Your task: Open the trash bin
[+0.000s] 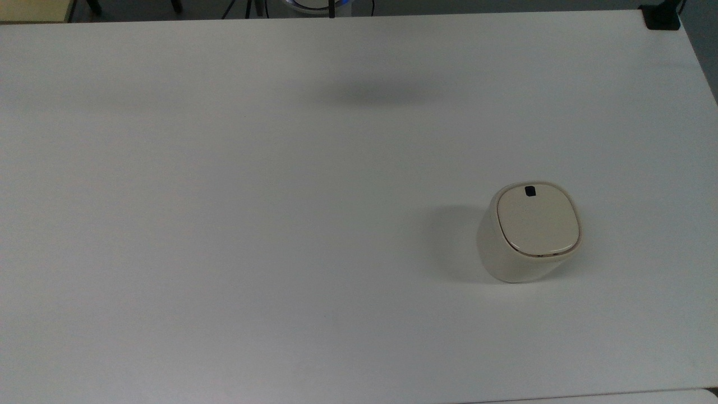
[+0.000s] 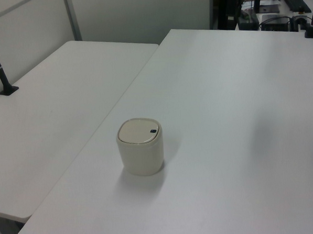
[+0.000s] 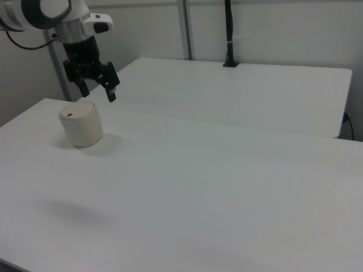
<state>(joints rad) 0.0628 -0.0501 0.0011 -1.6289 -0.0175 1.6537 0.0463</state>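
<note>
On the white table sits the trash bin, toward the top view's right, lid shut flat with its little black button mark on the far edge. My claw hangs in the air in the right view, fingers spread apart, holding nothing, probably off beyond the bin

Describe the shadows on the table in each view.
Top view: the trash bin casts a soft shadow toward the top view's left, and a blurred patch lies near the table's far edge. Left view: faint shadow beneath the bin. Right view: diffuse patch at lower left.
</note>
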